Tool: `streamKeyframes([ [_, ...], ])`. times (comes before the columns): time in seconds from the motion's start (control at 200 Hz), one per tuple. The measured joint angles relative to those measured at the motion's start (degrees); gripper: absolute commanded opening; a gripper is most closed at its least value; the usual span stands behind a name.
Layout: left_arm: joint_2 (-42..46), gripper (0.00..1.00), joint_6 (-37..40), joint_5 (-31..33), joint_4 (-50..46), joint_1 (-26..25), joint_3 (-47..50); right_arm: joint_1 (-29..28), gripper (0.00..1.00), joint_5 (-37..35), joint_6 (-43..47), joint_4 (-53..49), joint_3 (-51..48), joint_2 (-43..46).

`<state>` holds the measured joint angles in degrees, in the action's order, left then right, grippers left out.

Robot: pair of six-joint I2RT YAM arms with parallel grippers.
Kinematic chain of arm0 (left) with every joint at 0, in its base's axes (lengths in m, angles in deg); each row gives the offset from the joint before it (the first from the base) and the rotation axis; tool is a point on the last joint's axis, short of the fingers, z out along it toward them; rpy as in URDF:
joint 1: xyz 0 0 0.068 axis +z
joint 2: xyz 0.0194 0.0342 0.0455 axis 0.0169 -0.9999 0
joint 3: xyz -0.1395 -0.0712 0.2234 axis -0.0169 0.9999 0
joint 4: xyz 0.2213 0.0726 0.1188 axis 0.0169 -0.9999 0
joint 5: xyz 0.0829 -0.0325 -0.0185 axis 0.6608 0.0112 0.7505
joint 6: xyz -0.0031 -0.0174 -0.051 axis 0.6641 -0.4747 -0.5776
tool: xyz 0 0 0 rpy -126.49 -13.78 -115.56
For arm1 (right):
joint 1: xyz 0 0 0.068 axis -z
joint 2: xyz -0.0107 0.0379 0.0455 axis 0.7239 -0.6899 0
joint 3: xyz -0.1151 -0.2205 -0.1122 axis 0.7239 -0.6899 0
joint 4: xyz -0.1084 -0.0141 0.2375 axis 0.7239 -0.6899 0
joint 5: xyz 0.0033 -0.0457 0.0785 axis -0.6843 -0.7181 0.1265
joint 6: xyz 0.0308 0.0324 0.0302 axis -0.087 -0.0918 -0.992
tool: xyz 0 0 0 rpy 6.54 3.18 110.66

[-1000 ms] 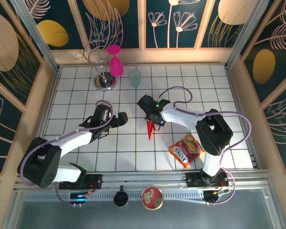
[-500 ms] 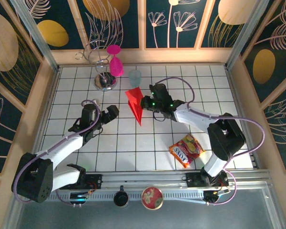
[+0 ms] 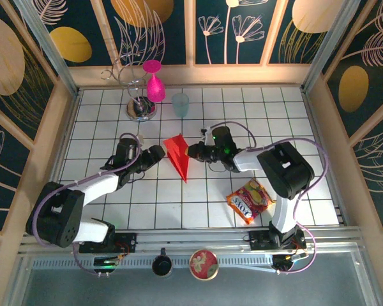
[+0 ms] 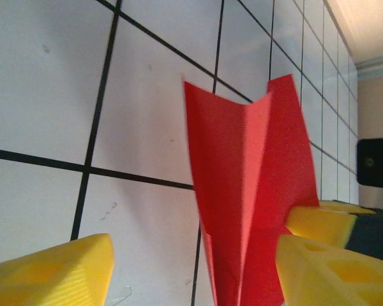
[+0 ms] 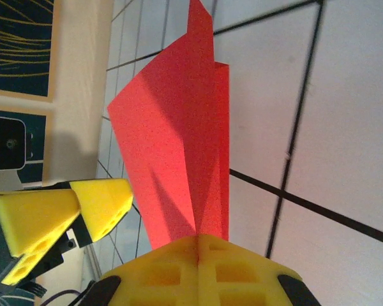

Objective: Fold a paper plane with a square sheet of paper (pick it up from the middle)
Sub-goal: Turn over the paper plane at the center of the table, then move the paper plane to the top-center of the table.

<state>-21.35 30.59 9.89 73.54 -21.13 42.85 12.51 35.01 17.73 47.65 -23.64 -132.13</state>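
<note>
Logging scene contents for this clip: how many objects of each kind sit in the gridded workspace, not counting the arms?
paper plane: 1
drinking vessels: 2 (pink goblet, pale cup)
metal stand: 1
snack packet: 1
Total: 5

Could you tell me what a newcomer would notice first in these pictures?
The bright red paper plane stands out near the middle of the white grid table, pinched at one edge by the right gripper. The left gripper sits close on its other side, jaws open with the paper between them. Next come the pink goblet at the back left and the snack packet at the front right.
</note>
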Motion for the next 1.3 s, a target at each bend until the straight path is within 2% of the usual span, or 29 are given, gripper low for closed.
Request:
streamKeyframes([
  [0.205, -3.3, 0.54, -2.1, -1.8, 2.8, -2.2, 0.0, 1.9, 0.00, 1.8, -4.0, 6.0, -4.8, -1.3],
  [0.395, -8.4, 0.46, -3.7, -2.9, 4.1, -5.6, -1.3, 2.0, 0.00, 2.1, -4.8, 7.4, -6.0, -1.3],
  [0.516, -11.3, 0.36, -4.5, -3.1, 5.0, -6.9, -2.9, 2.0, 0.00, 2.1, -4.8, 7.5, -6.1, -1.3],
  [0.596, -12.5, 0.28, -5.0, -3.1, 5.2, -7.2, -4.0, 2.0, 0.00, 2.1, -4.8, 7.5, -6.1, -1.3],
  [0.676, -13.4, 0.24, -5.0, -3.1, 5.6, -7.3, -4.7, 2.0, 0.00, 2.2, -4.8, 7.6, -6.1, -1.3],
  [0.921, -15.1, 0.16, -5.0, -3.2, 5.8, -7.3, -5.1, 2.2, 0.00, 2.3, -4.9, 7.8, -6.1, -1.3],
  [1.126, -17.0, 0.01, -4.8, -3.4, 5.9, -7.3, -7.3, 4.1, 0.00, 2.4, -5.0, 7.8, -6.1, -1.3],
  [1.302, -16.0, 0.00, -3.6, -2.2, 5.3, -7.3, -8.5, 5.7, 0.00, 2.0, -4.7, 7.1, -7.7, 0.5],
])
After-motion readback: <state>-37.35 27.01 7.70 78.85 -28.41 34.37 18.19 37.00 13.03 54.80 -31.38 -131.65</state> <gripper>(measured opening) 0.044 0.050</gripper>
